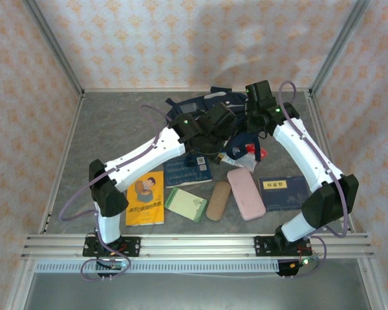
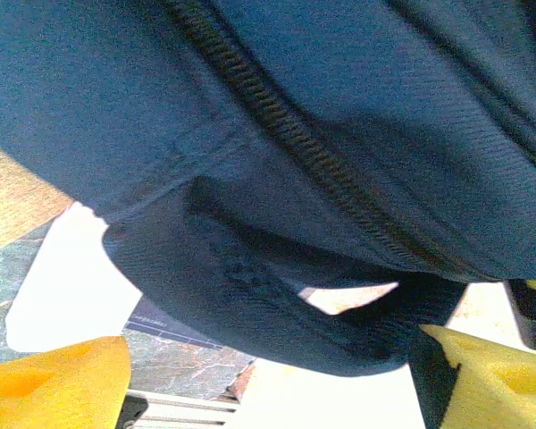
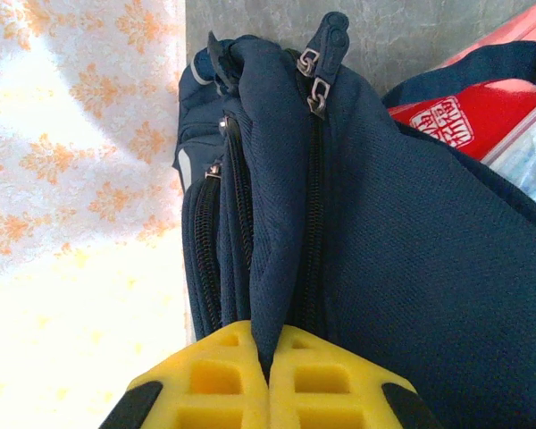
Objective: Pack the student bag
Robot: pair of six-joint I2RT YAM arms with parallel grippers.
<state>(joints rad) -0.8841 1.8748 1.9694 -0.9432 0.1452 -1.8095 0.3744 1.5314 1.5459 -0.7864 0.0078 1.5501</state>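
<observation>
The student bag (image 1: 204,103) is a navy-blue backpack lying at the back middle of the table, half hidden under both arms. My right gripper (image 3: 270,362) is shut on a fold of the bag's fabric (image 3: 277,223) beside a zipper, with two zipper pulls (image 3: 317,85) further up. In the top view the right gripper (image 1: 253,119) sits at the bag's right side. My left gripper (image 2: 277,393) is open, its yellow fingers (image 2: 62,384) wide apart just under a hanging fold of the bag (image 2: 277,295) with a zipper line (image 2: 286,134). From above, the left gripper (image 1: 218,124) is over the bag's front.
In front of the bag lie a yellow book (image 1: 145,198), a blue book (image 1: 187,171), a green notepad (image 1: 186,203), a tan case (image 1: 218,200), a pink pencil case (image 1: 246,192), a navy book (image 1: 283,192) and a red-and-white packet (image 1: 251,155). Patterned walls close three sides.
</observation>
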